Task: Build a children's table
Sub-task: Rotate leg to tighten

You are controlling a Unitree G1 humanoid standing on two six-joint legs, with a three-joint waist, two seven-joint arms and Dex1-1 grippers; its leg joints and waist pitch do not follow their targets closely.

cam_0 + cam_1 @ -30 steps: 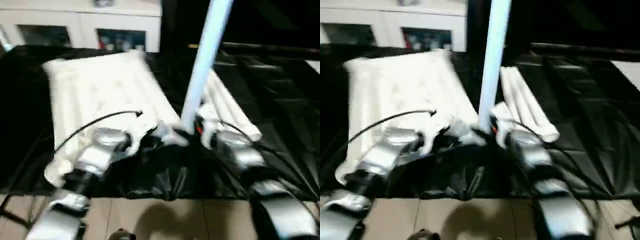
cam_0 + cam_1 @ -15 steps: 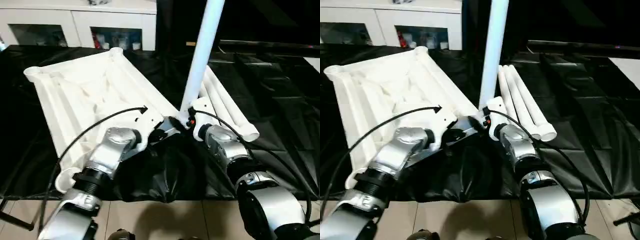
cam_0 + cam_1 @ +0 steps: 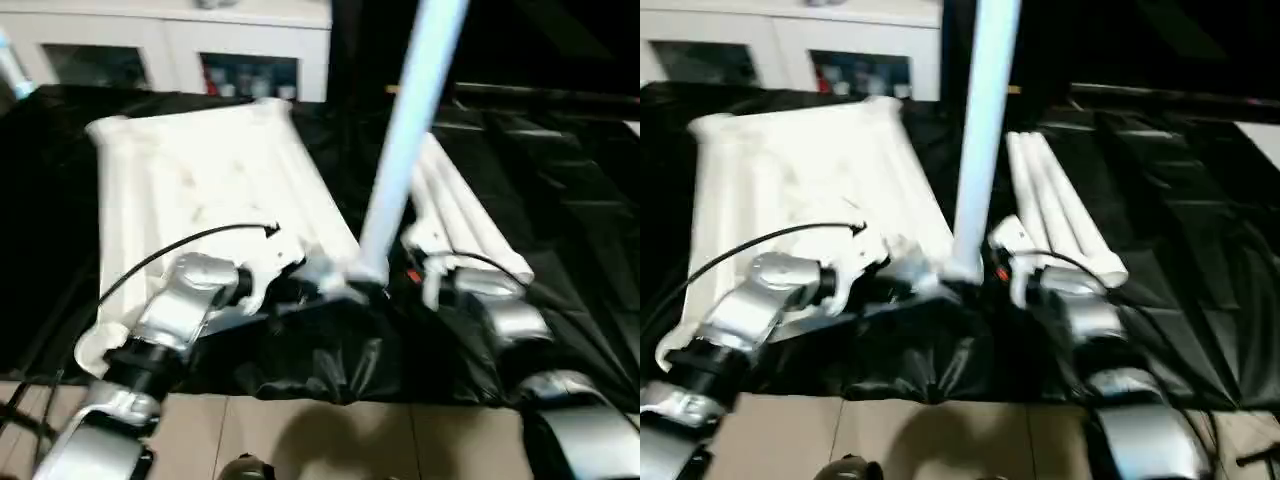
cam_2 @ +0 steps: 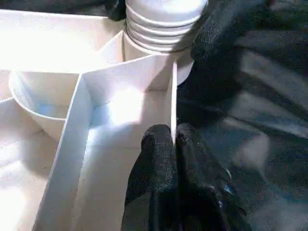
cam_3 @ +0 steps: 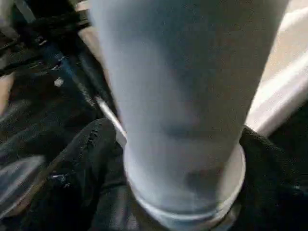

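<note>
Left pincer (image 4: 174,144) pinched tight on a rim rib of the upturned table top (image 3: 200,190), left of centre. Right pincer (image 5: 168,192) clamped around the upright leg (image 3: 405,140) at the corner socket (image 4: 161,29). Spare legs (image 3: 460,215) lying right, on black sheeting (image 3: 580,200).

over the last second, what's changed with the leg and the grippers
Hardly anything: the views shift because the head camera moved. The upright leg stays at the tabletop's near corner socket, the left gripper stays pinched on the rim there, the right gripper stays around the leg's base. Three spare legs are unmoved.
</note>
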